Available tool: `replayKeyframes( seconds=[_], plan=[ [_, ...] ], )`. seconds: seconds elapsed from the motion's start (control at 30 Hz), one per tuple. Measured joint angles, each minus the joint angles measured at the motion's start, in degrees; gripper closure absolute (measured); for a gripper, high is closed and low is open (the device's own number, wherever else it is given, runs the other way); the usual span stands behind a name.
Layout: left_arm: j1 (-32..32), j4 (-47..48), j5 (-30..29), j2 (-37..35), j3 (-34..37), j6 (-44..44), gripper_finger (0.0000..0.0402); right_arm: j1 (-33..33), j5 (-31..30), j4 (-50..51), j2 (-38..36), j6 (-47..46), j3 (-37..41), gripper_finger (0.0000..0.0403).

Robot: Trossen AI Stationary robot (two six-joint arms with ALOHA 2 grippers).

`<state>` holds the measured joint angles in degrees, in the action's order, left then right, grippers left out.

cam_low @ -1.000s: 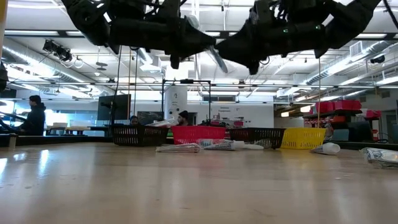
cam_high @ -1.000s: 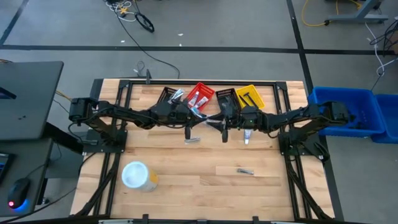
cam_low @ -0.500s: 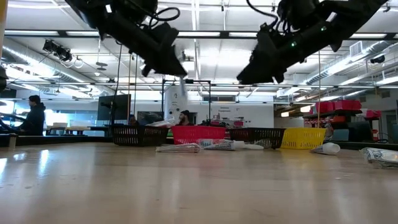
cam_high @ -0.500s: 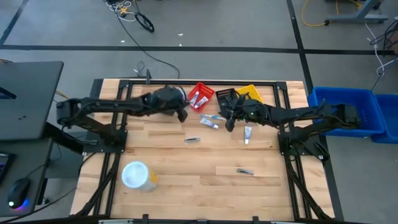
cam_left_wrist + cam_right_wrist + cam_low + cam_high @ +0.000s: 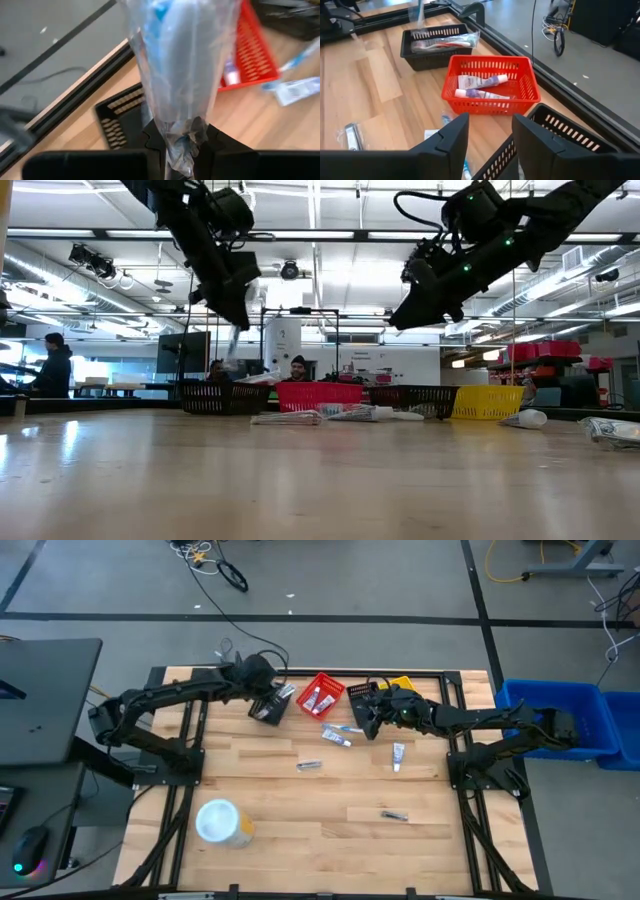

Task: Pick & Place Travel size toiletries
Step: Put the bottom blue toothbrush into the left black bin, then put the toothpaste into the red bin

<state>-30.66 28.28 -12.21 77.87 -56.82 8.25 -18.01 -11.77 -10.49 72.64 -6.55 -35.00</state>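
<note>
High view: upper left of centre, the left gripper hangs over the black basket, fingers clenched on a clear-wrapped toothbrush. Right of centre, the right gripper hovers near the red basket with fingers parted, empty.

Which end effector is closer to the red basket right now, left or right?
Right, narrowly. The right end effector hangs just beside the red basket, above the black basket next to it. The left end effector holds a bagged toothbrush above the far black basket.

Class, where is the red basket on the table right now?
The red basket sits at the table's far edge, centre in the high view, between two black baskets.
</note>
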Motion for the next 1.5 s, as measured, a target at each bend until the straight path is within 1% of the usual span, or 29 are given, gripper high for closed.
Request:
replayKeyframes(
  seconds=[0.1,0.23,0.47,0.7,0.87,1.0,1.17,1.23,1.37,1.5],
  plan=[
    [-3.2,2.8,1.7,0.1,0.0,0.0,0.0346,0.0,0.0,0.0,0.0,0.0,0.0,0.0249],
    [-6.0,6.0,4.0,3.5,0.0,-0.9,0.0346,0.0,0.4,0.0,0.0,0.0,0.0,0.0248],
    [-6.7,5.5,4.4,11.5,0.0,-4.1,0.0346,0.0,0.4,0.0,0.0,0.0,0.0,0.025],
    [-6.7,5.1,4.3,14.9,0.0,-4.5,0.0336,0.0,0.4,0.0,0.0,1.5,0.0,0.0252],
    [-6.7,4.4,3.9,15.0,0.0,-5.7,0.0315,0.0,0.4,0.0,0.0,1.5,0.0,0.0247],
    [-6.7,3.9,3.8,15.0,0.0,-6.4,0.0284,0.0,0.6,0.0,0.0,1.5,0.0,0.0242],
    [-6.7,3.9,-0.3,15.0,0.0,-6.9,0.0241,0.0,0.7,0.4,0.0,1.5,0.0,0.0236],
    [-6.5,4.2,-0.7,15.0,-0.2,-7.0,0.0227,0.0,0.7,0.9,0.0,1.3,0.0,0.0235],
    [-5.1,5.1,0.6,14.4,-2.6,-8.6,0.0214,0.0,1.0,1.8,0.0,1.2,0.0,0.0239],
    [-2.6,8.3,1.1,13.2,-7.1,-8.9,0.0215,0.0,5.3,2.3,0.0,1.2,0.0,0.0242]
  ],
)
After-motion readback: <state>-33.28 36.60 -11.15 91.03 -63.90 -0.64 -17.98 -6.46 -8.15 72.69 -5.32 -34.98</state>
